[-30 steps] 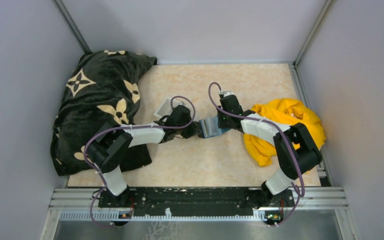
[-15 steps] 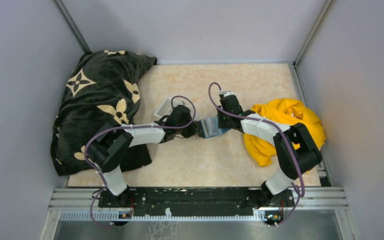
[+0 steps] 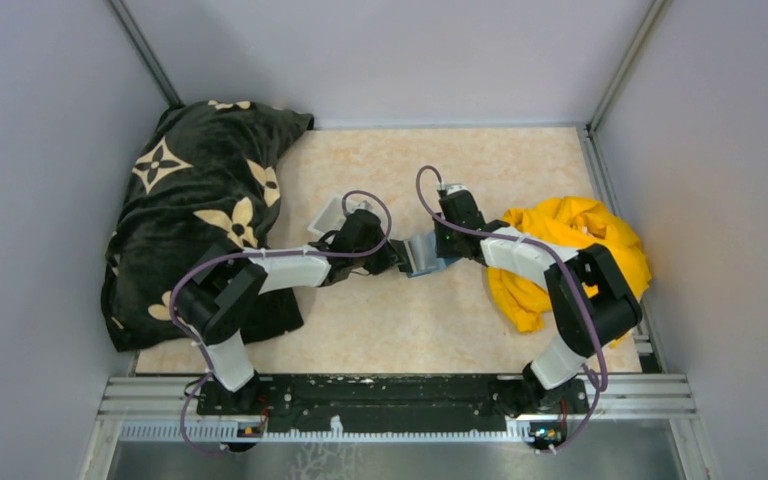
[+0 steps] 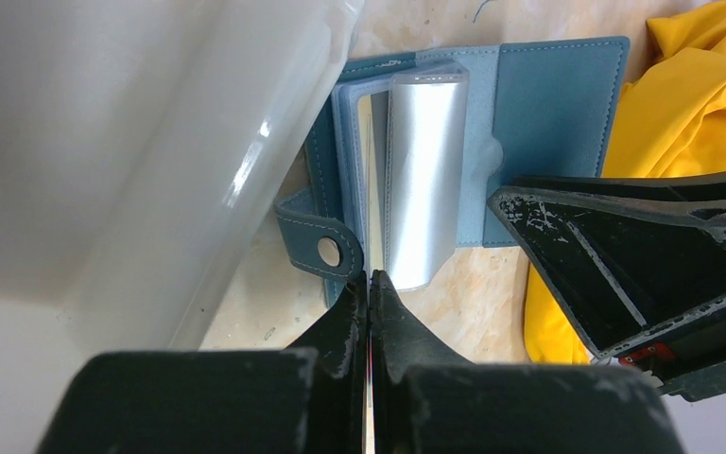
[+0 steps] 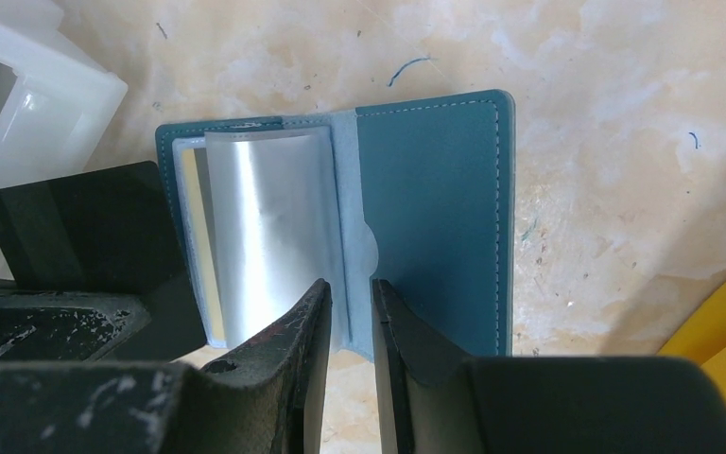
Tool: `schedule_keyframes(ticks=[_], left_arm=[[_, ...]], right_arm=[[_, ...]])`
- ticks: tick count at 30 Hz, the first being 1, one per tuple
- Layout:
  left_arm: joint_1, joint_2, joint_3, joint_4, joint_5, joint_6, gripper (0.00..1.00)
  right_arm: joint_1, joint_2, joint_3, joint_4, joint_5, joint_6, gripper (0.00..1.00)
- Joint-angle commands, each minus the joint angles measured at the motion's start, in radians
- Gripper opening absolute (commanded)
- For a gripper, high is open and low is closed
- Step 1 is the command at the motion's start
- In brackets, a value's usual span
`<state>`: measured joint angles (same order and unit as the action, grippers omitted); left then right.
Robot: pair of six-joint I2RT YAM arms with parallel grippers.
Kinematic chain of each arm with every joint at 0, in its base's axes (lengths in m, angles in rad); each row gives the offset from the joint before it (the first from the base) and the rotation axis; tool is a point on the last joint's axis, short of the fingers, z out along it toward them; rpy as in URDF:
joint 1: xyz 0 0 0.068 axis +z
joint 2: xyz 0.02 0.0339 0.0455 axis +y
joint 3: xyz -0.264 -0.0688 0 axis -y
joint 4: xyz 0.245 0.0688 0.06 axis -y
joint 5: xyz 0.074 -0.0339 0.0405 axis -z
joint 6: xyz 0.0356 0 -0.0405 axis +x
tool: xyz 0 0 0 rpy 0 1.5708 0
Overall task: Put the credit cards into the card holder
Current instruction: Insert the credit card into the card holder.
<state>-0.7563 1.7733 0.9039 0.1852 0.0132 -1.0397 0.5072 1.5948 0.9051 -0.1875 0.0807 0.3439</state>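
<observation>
Left wrist, left tool [image 4: 370,284] clamping credit card [image 5: 85,236]

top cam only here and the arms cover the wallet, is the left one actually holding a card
observer: yes. the left fingers are shut on a dark card, which shows flat in the right wrist view.
operator: is it in the holder yet
observer: its edge overlaps the left side of the open card holder. i cannot tell if it has entered a sleeve.
operator: what's the right arm doing
observer: the right fingers stand slightly apart at the middle of the holder.
</observation>
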Motion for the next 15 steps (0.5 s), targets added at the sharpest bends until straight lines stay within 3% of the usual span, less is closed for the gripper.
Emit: schedule_keyframes(ticks=[1, 15], left_arm=[[0.005, 0.024, -0.022, 0.051, 0.015, -0.028, 0.00], [0.005, 0.028, -0.024, 0.027, 0.006, -0.020, 0.00]], right_arm=[[-0.007, 0.002, 0.035, 0.020, -0.001, 0.007, 0.23], [-0.007, 0.002, 0.032, 0.019, -0.001, 0.007, 0.23]])
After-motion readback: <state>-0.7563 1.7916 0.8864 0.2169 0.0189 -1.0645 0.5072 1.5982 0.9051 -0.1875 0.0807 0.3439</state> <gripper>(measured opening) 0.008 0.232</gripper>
